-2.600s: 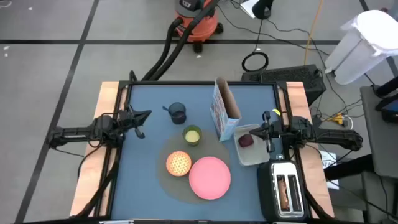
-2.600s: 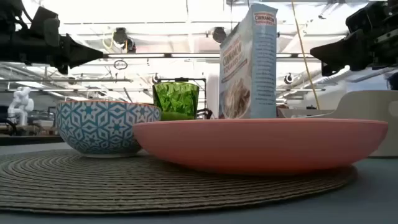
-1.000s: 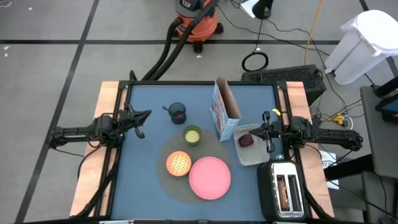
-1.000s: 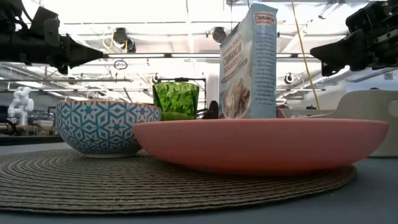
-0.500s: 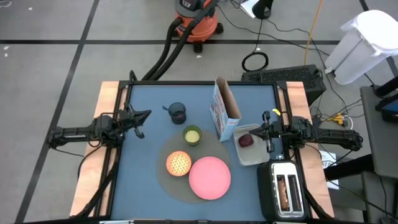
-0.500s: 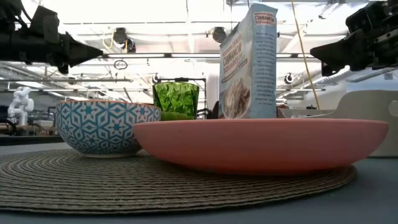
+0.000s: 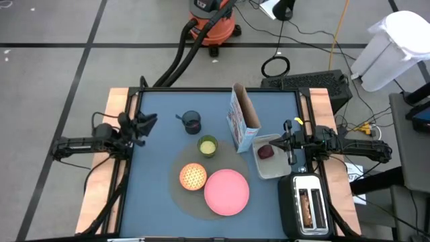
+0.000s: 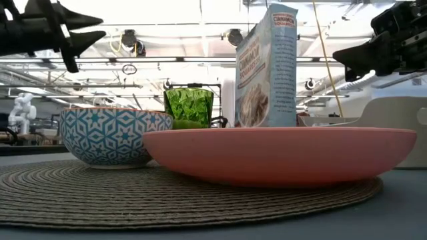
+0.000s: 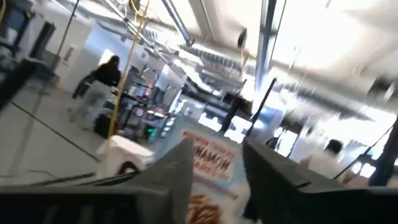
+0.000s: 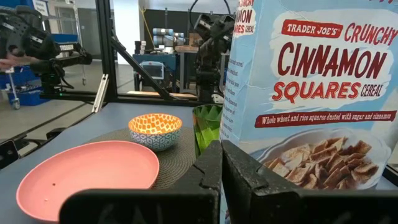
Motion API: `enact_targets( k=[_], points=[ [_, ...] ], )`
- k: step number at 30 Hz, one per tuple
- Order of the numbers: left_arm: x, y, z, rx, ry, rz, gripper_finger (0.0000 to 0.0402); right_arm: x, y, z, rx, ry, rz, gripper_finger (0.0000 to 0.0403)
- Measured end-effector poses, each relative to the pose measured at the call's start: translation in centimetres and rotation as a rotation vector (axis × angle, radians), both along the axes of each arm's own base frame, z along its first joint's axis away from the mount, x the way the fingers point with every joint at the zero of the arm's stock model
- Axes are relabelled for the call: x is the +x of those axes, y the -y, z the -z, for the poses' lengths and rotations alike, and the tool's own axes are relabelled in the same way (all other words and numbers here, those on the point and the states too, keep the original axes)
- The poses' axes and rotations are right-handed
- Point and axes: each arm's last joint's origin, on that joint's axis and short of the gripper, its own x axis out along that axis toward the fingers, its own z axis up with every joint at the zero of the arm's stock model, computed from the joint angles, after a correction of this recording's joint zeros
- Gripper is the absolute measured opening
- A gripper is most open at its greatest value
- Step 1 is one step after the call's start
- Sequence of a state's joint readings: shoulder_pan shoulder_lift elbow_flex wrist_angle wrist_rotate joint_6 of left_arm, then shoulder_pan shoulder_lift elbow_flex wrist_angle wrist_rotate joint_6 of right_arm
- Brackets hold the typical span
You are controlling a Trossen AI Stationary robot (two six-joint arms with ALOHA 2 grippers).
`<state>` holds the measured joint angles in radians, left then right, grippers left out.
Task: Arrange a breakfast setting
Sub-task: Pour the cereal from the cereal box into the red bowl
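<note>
A round grey mat (image 7: 176,195) carries the pink plate (image 7: 226,191) and the small orange bowl (image 7: 193,176). The green cup (image 7: 207,146) stands at the mat's far edge, with the dark blue mug (image 7: 192,122) beyond it. The cereal box (image 7: 243,126) stands upright at centre. The dark red fruit (image 7: 267,152) lies in a light grey tub (image 7: 275,168). A toast slice (image 7: 308,207) stands in the toaster. The purple spoon does not show plainly. My left gripper (image 7: 149,121) is open in the air, left of the mug. My right gripper (image 7: 285,141) is shut, in the air by the tub.
The black toaster (image 7: 308,202) stands at the table's near right corner, beside the tub. The cereal box is tall and stands between the two grippers. Bare blue table lies at the near left and along the far edge.
My left gripper has drawn back a little toward the table's left edge, risen, and tipped its fingers upward while turning about its axis. My right gripper and the objects have kept still.
</note>
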<state>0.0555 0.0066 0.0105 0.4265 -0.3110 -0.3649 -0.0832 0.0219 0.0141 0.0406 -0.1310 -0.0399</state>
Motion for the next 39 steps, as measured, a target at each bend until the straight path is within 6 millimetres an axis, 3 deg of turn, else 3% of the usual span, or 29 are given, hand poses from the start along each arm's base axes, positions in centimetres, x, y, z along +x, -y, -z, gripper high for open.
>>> enact_targets(
  k=[5, 9, 14, 21, 28, 34, 39],
  points=[
    [0.3, 0.3, -0.4, -0.036, 0.05, 0.086, 0.0219, 0.0, 0.0, 0.0, -0.002, 0.0, 0.0, 0.0],
    [1.1, 0.7, -1.0, -0.036, 0.037, 0.124, 0.0227, 0.0, 0.0, 0.0, -0.002, 0.0, 0.0, 0.0],
    [3.3, 1.2, -4.8, 0.026, -0.046, 0.142, 0.0227, 0.0, 0.0, 0.0, -0.002, 0.001, 0.0, 0.0],
    [9.5, 2.0, -11.9, 0.279, -0.226, 0.071, 0.0227, 0.0, 0.0, -0.1, -0.003, 0.01, 0.0, 0.0],
    [16.7, 2.0, -18.1, 0.419, -0.514, 0.059, 0.0227, 0.0, 0.0, -0.1, -0.004, 0.012, 0.0, 0.0],
    [21.9, 1.2, -20.4, 0.499, -0.758, 0.062, 0.0227, 0.0, 0.0, -0.1, -0.071, 0.017, 0.001, 0.0],
    [25.2, 0.4, -20.8, 0.576, -0.852, 0.142, 0.0227, 0.0, 0.0, -0.1, -0.083, 0.017, 0.002, 0.0]
  ],
)
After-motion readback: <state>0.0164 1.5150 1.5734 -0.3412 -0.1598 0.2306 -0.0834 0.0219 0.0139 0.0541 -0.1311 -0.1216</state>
